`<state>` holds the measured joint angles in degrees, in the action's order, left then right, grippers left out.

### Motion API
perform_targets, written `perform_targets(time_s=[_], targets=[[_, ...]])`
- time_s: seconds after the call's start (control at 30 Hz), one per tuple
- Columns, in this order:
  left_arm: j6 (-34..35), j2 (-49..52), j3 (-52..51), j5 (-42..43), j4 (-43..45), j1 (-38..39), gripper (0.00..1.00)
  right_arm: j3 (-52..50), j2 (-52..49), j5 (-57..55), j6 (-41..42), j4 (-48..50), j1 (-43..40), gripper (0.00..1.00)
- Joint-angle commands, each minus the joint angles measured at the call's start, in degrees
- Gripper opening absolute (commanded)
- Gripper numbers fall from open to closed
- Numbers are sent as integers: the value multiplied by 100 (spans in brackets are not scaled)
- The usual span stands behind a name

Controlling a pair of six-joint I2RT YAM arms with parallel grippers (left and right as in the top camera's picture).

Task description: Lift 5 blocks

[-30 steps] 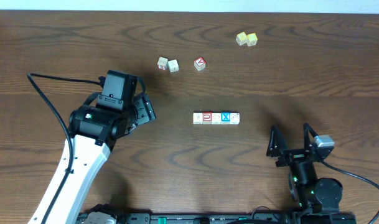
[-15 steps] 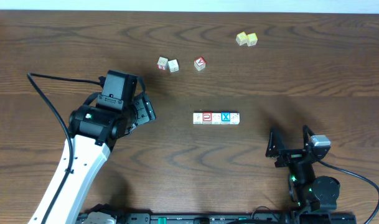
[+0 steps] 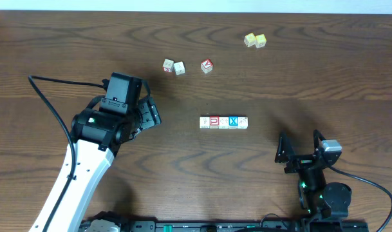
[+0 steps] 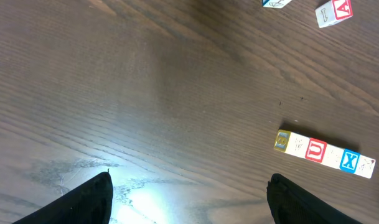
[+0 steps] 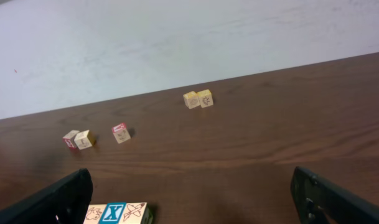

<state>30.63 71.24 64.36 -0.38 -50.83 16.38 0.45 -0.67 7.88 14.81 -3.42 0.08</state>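
Five small printed blocks [image 3: 223, 122] lie touching in one straight row at the table's middle. One shows a red mark, one a blue X. The left wrist view has the row [image 4: 324, 154] at right, with a yellow face at its left end. Only the row's right end [image 5: 117, 213] shows in the right wrist view. My left gripper [image 3: 149, 114] is open, left of the row and apart from it, with bare wood between its fingers [image 4: 189, 199]. My right gripper [image 3: 300, 147] is open too, near and right of the row, holding nothing [image 5: 192, 193].
Farther back stand a red-topped cube [image 3: 207, 65], two white cubes [image 3: 173, 66] left of it, and a pale yellow-green pair [image 3: 255, 40] at the back right. A black cable [image 3: 47, 103] runs from the left arm. A white wall [image 5: 177, 37] rises behind the table.
The right arm's wrist has dipped slightly. The left arm and all the blocks are where they were.
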Motion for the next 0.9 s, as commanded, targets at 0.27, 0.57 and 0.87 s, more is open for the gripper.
perform_targets(time_s=[0.27, 0.57, 0.87], targets=[[4, -4, 13, -76, -17, -24, 80, -15, 39, -52, -72, -24, -63, 99], [4, -13, 11, -74, -197, -24, 80, -15, 39, -52, -74, -24, -63, 99], [-1362, -1226, -1143, 74, 409, -61, 80, -15, 39, -52, -72, -24, -63, 99]])
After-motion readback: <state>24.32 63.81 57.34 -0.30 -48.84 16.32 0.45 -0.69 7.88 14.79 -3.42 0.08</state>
